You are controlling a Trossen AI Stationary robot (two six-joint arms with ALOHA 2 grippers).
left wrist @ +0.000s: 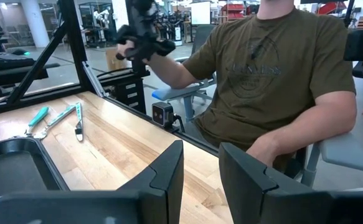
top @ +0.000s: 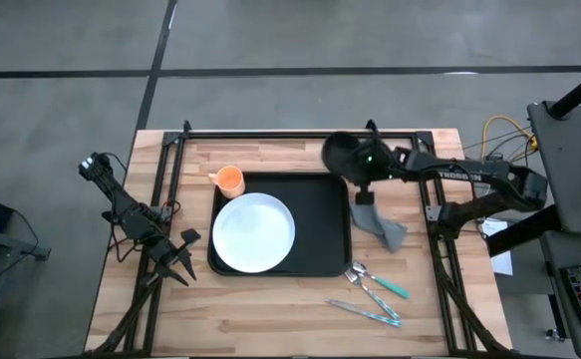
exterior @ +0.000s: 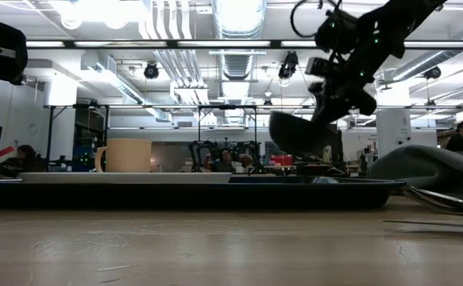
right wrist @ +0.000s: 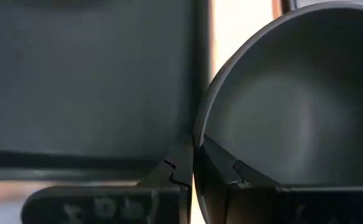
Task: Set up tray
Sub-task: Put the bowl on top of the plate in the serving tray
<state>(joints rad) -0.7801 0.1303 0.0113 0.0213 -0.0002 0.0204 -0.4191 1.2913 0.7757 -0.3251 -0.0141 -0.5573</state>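
Observation:
The black tray (top: pixel 322 219) lies flat at mid table, also in the low view (exterior: pixel 175 191) and the right wrist view (right wrist: pixel 88 81). A white plate (top: pixel 254 232) rests on its left half. An orange cup (top: pixel 230 180) stands at its far left corner. My right gripper (top: pixel 357 162) is shut on a small black bowl (top: pixel 340 152) over the tray's far right corner. The bowl (exterior: pixel 299 133) is in the air. My left gripper (top: pixel 180 254) waits open, left of the tray, its fingers empty (left wrist: pixel 200 171). My right gripper (right wrist: pixel 193 163) pinches the bowl's rim (right wrist: pixel 201 124), one finger inside the bowl and one outside. It comes from the table's right, slanting down. The bowl (exterior: pixel 299 133) is lifted clear and hangs tilted below the gripper.
A crumpled grey cloth (top: pixel 382 227) lies right of the tray. Cutlery with teal handles (top: pixel 375 284) lies near the near right corner, with another piece (top: pixel 365 312) closer to the near edge. A person in an olive shirt (left wrist: pixel 274 74) sits beyond the table's edge. Black frame rails (top: pixel 270 133) run along the far edge and sides.

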